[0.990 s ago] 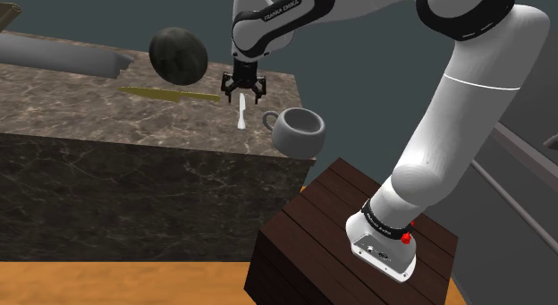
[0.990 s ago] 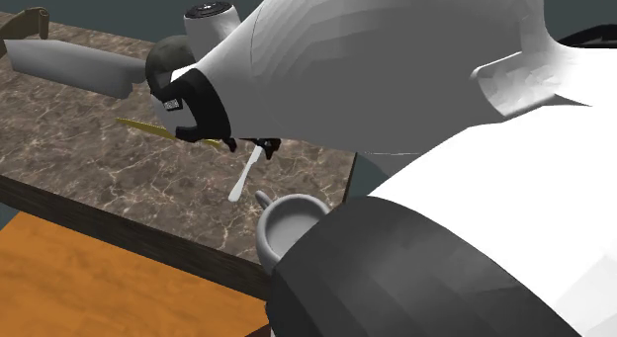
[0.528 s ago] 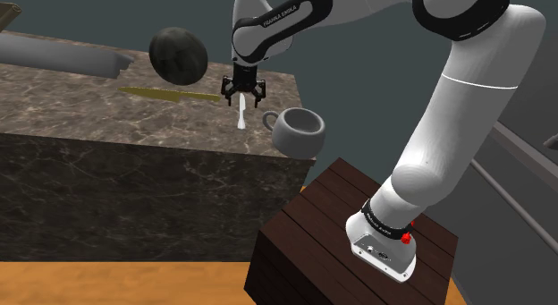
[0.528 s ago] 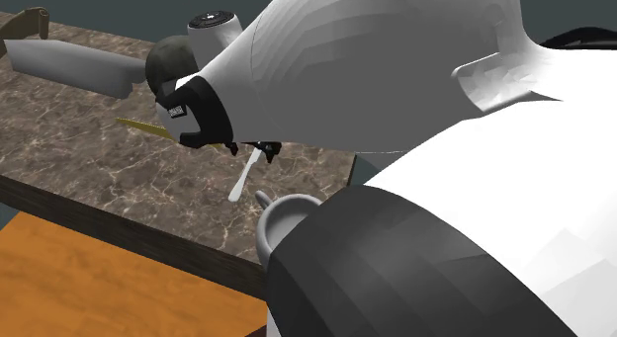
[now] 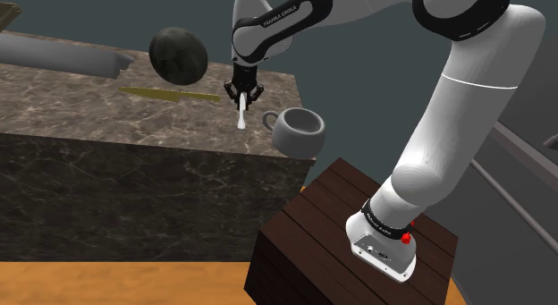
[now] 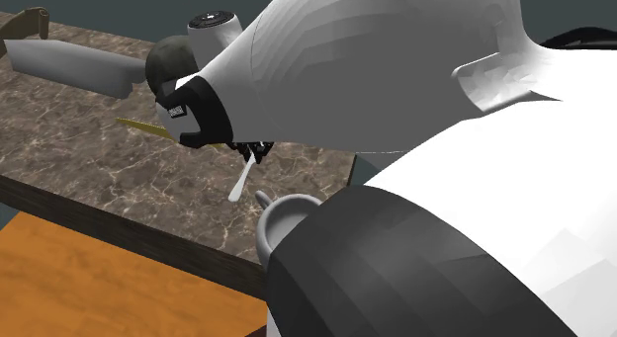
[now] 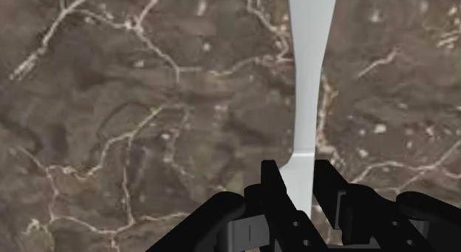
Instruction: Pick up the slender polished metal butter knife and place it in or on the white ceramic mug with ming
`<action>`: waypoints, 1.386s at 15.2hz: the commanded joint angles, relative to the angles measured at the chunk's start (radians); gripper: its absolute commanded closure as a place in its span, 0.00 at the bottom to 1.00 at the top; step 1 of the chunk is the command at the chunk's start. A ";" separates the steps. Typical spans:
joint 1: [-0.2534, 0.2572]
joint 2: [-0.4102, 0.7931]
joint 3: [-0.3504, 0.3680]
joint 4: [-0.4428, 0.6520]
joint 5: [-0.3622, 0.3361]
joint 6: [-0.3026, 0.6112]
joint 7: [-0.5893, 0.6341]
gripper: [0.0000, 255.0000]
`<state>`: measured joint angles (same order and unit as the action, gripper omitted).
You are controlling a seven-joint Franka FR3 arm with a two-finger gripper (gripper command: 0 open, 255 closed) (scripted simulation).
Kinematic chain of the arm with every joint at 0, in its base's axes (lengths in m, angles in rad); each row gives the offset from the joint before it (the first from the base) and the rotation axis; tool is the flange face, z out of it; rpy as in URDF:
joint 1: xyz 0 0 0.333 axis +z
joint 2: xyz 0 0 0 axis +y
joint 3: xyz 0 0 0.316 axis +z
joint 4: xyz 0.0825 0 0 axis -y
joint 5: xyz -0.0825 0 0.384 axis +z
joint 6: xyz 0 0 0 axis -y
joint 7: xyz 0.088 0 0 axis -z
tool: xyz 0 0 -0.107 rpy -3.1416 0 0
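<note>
Mostly open marbled worktop (image 5: 107,115), its front edge close by. Dark ball (image 5: 178,55) sits behind, apart. Pale grey mug (image 5: 300,131) stands at the corner, near the white butter knife (image 7: 305,103), which lies flat. Jaws pinch one end only. It will likely droop or slip on lifting and could clip the mug rim.
</note>
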<state>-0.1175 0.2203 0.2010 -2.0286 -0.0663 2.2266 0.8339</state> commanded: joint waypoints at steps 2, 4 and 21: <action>0.000 0.000 0.000 0.000 0.000 0.000 0.000 1.00; 0.000 0.000 0.000 0.000 0.000 0.000 0.000 1.00; -0.005 -0.098 0.006 0.112 0.029 -0.208 -0.021 1.00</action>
<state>-0.1227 0.1305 0.2063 -1.9197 -0.0396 2.0305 0.8138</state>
